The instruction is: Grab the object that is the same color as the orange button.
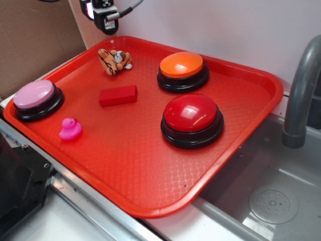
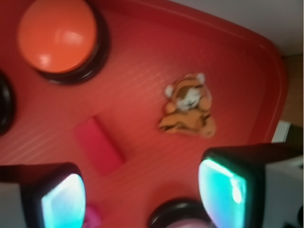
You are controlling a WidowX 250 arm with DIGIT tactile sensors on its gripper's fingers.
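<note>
Exterior view: a red plastic tray [image 1: 241, 165] with a textured floor carried everything. The small orange-and-black striped plush tiger toy [image 1: 114, 61] lay near the tray's far-left corner, touching nothing else. The large round orange-domed push button on a black base [image 1: 182, 71] sat near the far edge, well apart from the tiger. A red rectangular block [image 1: 118, 95] lay mid-tray; a bigger red-domed button [image 1: 191, 120] sat toward the right edge; a pink-domed button [image 1: 36, 99] and a pink rubber duck [image 1: 70, 129] sat by the left edge. The black gripper [image 1: 104, 14] hung high above the far-left corner, beyond the tiger, its upper part cut off by the frame.

Wrist view (blurred): the gripper [image 2: 142, 194] showed both fingers spread wide, nothing between them. The tiger lay ahead of the gap, offset toward the right finger [image 2: 223, 187], clear of both.

Judged step: approach, grasp not yet made. The next move called for centring the spread fingers over the tiger, descending to the tray floor, then closing on the soft body while keeping clear of the nearby tray rim.
</note>
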